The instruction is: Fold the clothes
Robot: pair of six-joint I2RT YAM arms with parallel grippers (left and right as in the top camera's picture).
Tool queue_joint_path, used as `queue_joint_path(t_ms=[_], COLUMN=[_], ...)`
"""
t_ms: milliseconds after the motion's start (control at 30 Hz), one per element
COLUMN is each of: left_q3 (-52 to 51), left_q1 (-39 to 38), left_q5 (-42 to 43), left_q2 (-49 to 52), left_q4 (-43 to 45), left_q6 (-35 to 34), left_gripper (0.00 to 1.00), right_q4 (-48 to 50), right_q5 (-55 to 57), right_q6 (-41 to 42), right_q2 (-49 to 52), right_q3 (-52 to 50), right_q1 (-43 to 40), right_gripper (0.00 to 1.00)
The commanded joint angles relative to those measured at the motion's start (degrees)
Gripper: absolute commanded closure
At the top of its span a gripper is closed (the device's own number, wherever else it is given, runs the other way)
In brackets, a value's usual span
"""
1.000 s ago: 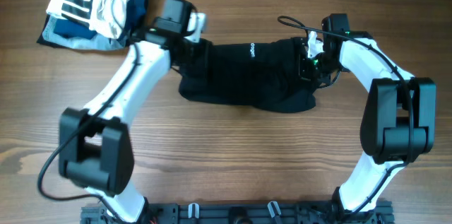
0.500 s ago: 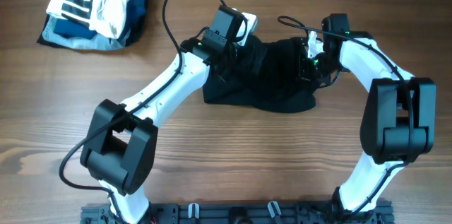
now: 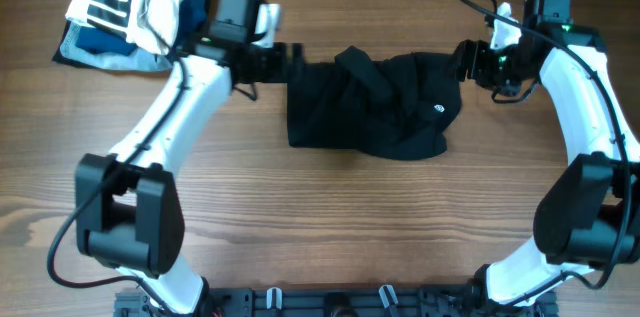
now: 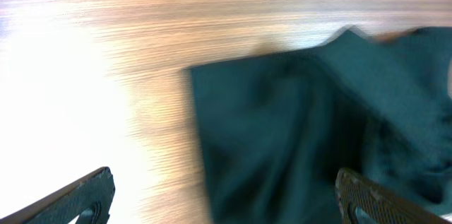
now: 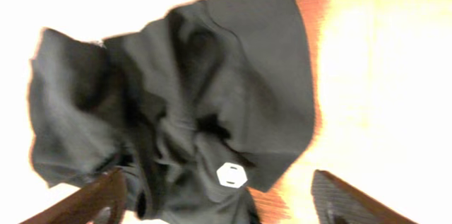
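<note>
While both arms reach in from opposite sides, the clothes point(image 3: 365, 107) lie bunched in a dark heap at the centre of the wooden table point(image 3: 330, 212), towards its far edge. The upper half of the heap is rumpled into ridges. The left and lower edges run fairly straight. A small light logo point(image 3: 438, 109) faces up near the right end.

Left gripper point(image 3: 288, 59): positioned just beside the upper left corner of the clothes. In the left wrist view its two fingers point(image 4: 85, 196) stand wide apart at the bottom corners, with nothing clamped between them. The clothes point(image 4: 296, 132) lie ahead of the jaws and to the right of centre. This view is blurred, so contact with the fabric cannot be confirmed.

Right gripper point(image 3: 466, 60): positioned just beside the upper right edge of the clothes. In the right wrist view its fingers point(image 5: 95, 199) are likewise spread, holding nothing. The clothes point(image 5: 233, 75) fill the area ahead of the jaws, and the logo point(image 5: 231, 174) sits between the fingertips.

A stack of garments point(image 3: 135, 7), striped, white and blue, rests at the far left corner, well apart from the clothes.
</note>
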Motion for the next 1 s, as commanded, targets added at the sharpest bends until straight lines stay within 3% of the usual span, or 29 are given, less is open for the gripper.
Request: queue_joint_path(t_ms=[0, 200, 500, 600, 733, 833, 867, 967], left_q3=[0.33, 0.33, 0.33, 0.33, 0.33, 0.33, 0.33, 0.33], left_q1=[5.20, 9.70, 10.03, 10.03, 10.03, 10.03, 10.03, 10.03], left_q5=[-4.76, -5.79, -5.81, -5.81, -5.79, -5.81, -5.79, -5.79], left_q2=[-0.79, -0.79, -0.76, -0.76, -0.76, -0.76, -0.76, -0.76], left_q4=[-4.44, -7.65, -7.65, -7.67, -7.67, -7.67, -7.72, -7.74], left_q6=[-0.09, -0.09, -0.09, -0.09, -0.09, -0.09, -0.11, -0.11], left_gripper=[0.00, 0.00, 0.00, 0.00, 0.00, 0.00, 0.00, 0.00], right_q4=[0.09, 4.46, 9.03, 9.05, 8.90, 8.46, 8.52, 8.83], right_q5=[1.25, 1.44, -2.82, -4.94, -8.26, -7.48, -7.41, -7.45], right_q6=[-1.33, -0.98, -0.22, -0.17, -0.22, -0.55, -0.52, -0.70], right_q2=[4.35, 8.61, 14.34, 16.65, 17.66, 17.62, 17.62, 16.74], right_q3=[-3.72, -6.23, -6.27, -6.27, -6.27, -6.27, -6.27, -5.90], right_q1=[0.07, 0.07, 0.07, 0.07, 0.07, -0.76, -1.38, -5.01], right_gripper=[0.02, 0.00, 0.00, 0.08, 0.37, 0.87, 0.94, 0.96])
